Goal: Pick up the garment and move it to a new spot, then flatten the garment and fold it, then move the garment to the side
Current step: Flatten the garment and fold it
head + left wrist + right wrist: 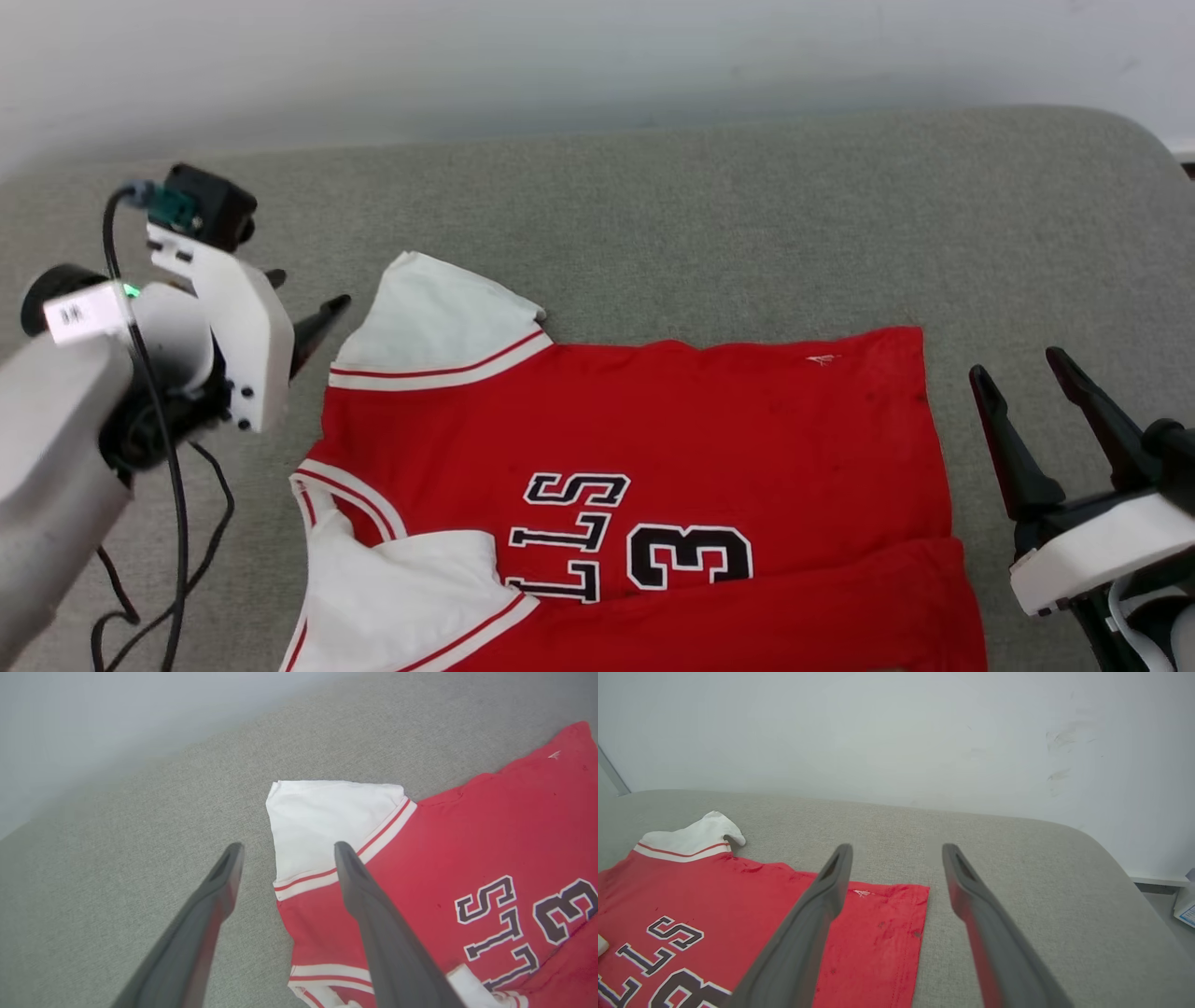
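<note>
Partly folded, the garment (653, 429) lies on the grey bench (747, 215) between the left gripper (310, 289) and right gripper (1018, 364), both wide open, empty.

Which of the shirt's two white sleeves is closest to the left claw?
The far sleeve, lying flat beside the open left gripper; the other sleeve lies nearer the camera, crumpled over the letters on the shirt.
</note>
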You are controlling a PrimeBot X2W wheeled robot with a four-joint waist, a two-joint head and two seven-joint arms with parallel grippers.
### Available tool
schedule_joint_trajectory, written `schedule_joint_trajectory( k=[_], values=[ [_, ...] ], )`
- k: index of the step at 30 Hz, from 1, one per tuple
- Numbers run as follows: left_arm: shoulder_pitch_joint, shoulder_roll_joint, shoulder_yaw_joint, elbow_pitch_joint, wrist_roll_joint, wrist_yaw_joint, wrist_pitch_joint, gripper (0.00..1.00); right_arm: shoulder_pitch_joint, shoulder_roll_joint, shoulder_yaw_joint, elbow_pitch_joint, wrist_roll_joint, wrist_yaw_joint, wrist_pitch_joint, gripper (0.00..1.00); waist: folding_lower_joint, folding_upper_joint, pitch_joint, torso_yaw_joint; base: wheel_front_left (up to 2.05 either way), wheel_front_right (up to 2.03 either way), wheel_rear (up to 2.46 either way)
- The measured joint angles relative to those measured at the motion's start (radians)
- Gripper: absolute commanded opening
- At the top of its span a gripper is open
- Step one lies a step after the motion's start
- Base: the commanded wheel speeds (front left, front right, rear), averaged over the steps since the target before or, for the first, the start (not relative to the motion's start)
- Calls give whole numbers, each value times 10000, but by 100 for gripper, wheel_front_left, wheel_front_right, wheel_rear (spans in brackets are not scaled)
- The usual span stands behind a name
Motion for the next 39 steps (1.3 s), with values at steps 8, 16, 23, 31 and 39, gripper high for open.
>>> schedule_joint_trajectory(
  k=[8, 16, 23, 31, 39],
  values=[
    [-2451, -274, -272, 1087, -497, -100, 3486, 100, -604, 251, 132, -174, -119, 0, -211, 100, 1, 0, 1282, -587, 0, 0, 0],
    [-3782, -514, -658, 1871, -2, -63, 4723, 100, -1220, 362, 280, -171, -134, 0, -403, 100, 1, 0, 2561, -1046, 0, 0, 0],
    [-4391, -736, -1060, 2853, 451, -330, 4961, 100, -1748, 393, 464, -81, -136, 0, -558, 100, 1, 0, 3570, -1389, 0, 0, 0],
    [-4447, -752, -1177, 3145, 123, -523, 5262, 0, -1936, 351, 456, 50, -123, 0, -570, 100, 0, 0, 3626, -1460, 0, 0, 0],
    [-4154, -968, -1271, 3177, 144, -614, 4253, 0, -2290, -318, 320, -52, -29, 0, -59, 100, 1, 0, 3225, -1215, 0, 0, 0]
  ],
)
